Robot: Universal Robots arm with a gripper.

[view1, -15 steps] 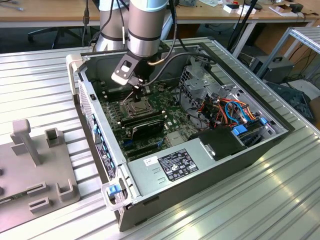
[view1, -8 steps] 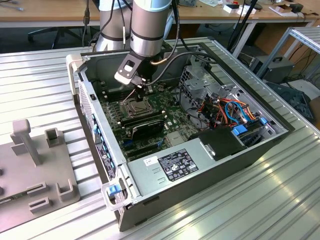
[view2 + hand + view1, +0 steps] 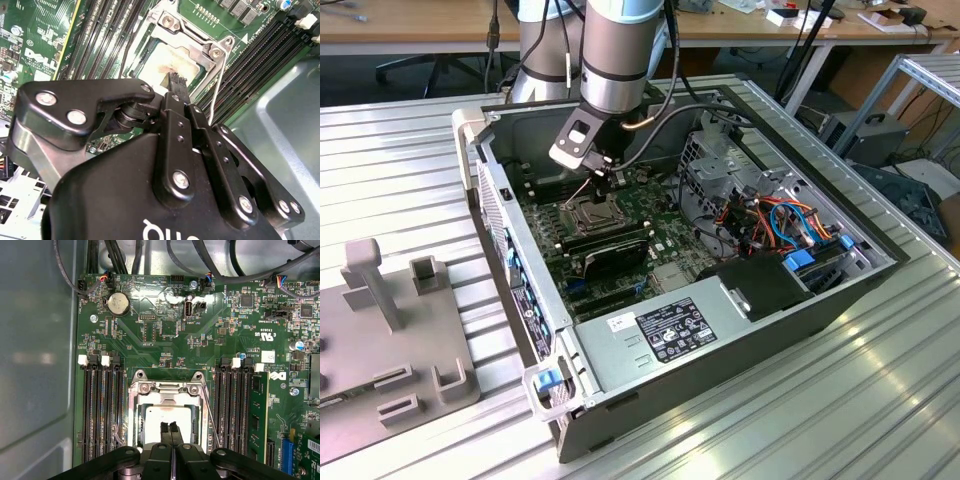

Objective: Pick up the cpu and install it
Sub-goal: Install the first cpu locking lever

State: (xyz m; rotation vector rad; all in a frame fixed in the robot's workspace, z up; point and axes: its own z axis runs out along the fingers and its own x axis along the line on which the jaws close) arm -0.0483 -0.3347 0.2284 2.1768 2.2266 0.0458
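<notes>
The cpu [image 3: 152, 421] lies flat in the motherboard socket [image 3: 167, 388], a silver square with a pale smear on top; it also shows in the second wrist view [image 3: 162, 61]. A metal frame surrounds it, and a thin wire lever [image 3: 211, 420] runs along one side. My gripper [image 3: 170, 427] hangs just above the cpu with its two black fingers pressed together and nothing visible between them. In the exterior view my gripper [image 3: 611, 181] reaches down into the open computer case [image 3: 650, 345] right over the socket [image 3: 588, 212].
Black memory slots [image 3: 102, 415] flank the socket on both sides. A coin battery [image 3: 118, 303] and cable plugs sit further along the board. Drive cages and orange and blue cables [image 3: 785, 225] fill the case's right side in the exterior view. A grey fixture plate [image 3: 390, 340] lies outside the case on that view's left.
</notes>
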